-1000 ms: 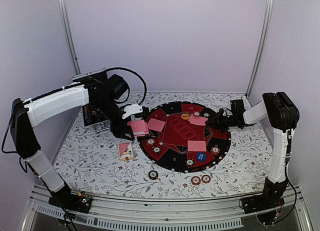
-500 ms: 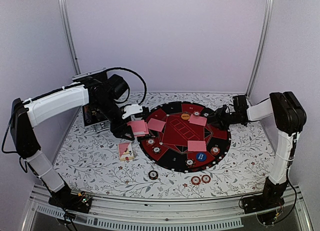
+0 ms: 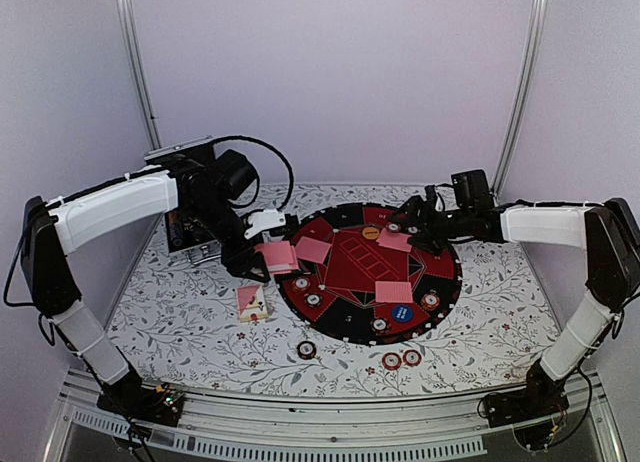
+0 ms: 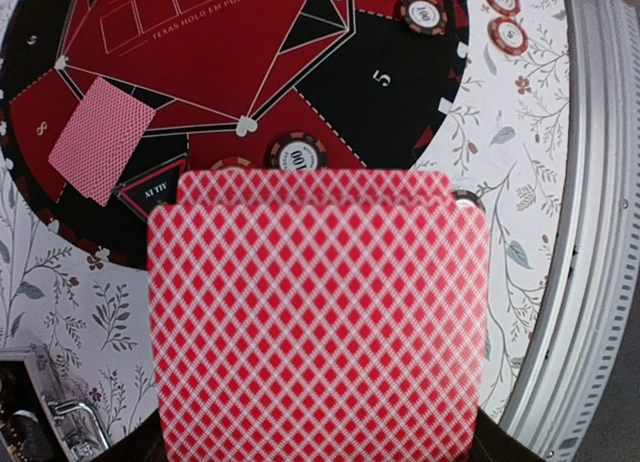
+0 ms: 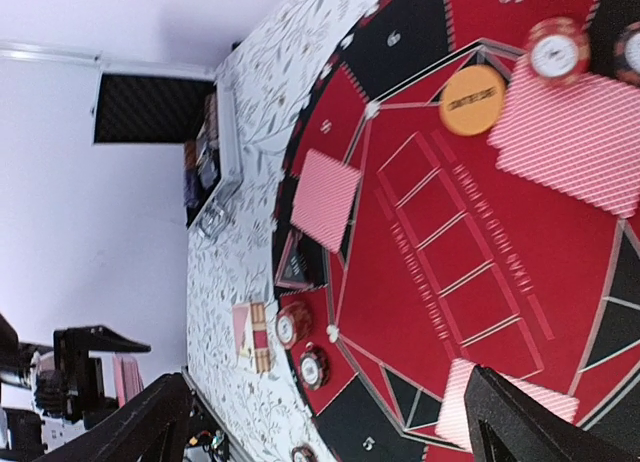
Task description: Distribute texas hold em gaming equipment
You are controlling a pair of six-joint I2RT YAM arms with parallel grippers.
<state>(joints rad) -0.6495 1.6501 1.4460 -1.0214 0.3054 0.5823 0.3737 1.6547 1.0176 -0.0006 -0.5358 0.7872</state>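
Floral-clothed table [image 3: 500,312] carrying the round poker mat [image 3: 350,267]; left gripper [image 3: 264,257] clamps the pink-backed card stack [image 4: 318,322] at the mat's left rim; right gripper [image 3: 412,222], jaws wide and empty, hovers over a dealt card [image 3: 396,240], where a low sweep could scatter the neighbouring chip [image 5: 556,52].

— Where does everything sit from your side?

— The mat [image 3: 345,264] lies mid-table. On it you have a left card [image 3: 313,249], a far card [image 3: 396,240] and a near card [image 3: 393,291] toward the right.

— And the discs?

— One button disc [image 3: 371,233] lies just left of the far card, and the other button disc [image 3: 403,311] lies just in front of the near card. Three chips [image 3: 391,361] lie on the table [image 3: 490,302] before the mat. A card box [image 3: 251,302] lies left of the mat, and the case [image 3: 182,227] stands at the far left. The card stack [image 3: 278,254] in your left gripper [image 3: 262,262] hangs over the mat's left edge.
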